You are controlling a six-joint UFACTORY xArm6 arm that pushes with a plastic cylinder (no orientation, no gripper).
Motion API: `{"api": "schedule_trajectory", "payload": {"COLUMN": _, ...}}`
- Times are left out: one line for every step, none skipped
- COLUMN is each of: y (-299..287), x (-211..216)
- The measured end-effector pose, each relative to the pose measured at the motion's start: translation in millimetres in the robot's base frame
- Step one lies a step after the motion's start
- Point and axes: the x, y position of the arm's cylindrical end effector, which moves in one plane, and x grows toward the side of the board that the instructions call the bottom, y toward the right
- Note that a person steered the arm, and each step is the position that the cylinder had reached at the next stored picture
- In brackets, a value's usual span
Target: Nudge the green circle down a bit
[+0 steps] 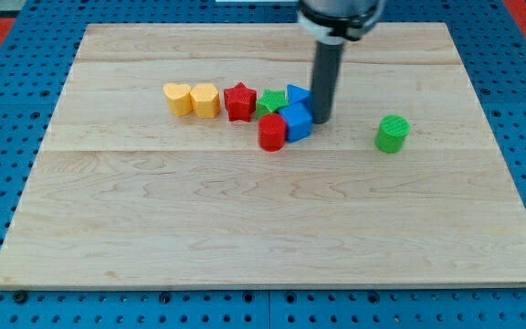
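Observation:
The green circle is a short green cylinder standing alone at the view's right of the wooden board. My tip rests on the board well to its left, about 75 px away, touching the right side of a blue cube. The dark rod rises from there to the view's top. Nothing lies between my tip and the green circle.
A row of blocks runs left from my tip: a blue triangle, a green star, a red star, a yellow block and a yellow heart. Blue pegboard surrounds the board.

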Motion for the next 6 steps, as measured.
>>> {"api": "schedule_trajectory", "payload": {"y": 65.9, "x": -0.4}}
{"api": "schedule_trajectory", "payload": {"y": 127.6, "x": 7.8}}
{"api": "schedule_trajectory", "payload": {"y": 145.6, "x": 7.8}}
{"api": "schedule_trajectory", "payload": {"y": 166.8, "x": 16.5}}
{"api": "schedule_trajectory", "payload": {"y": 168.5, "x": 38.7}}
{"api": "schedule_trajectory", "payload": {"y": 113.9, "x": 30.0}}
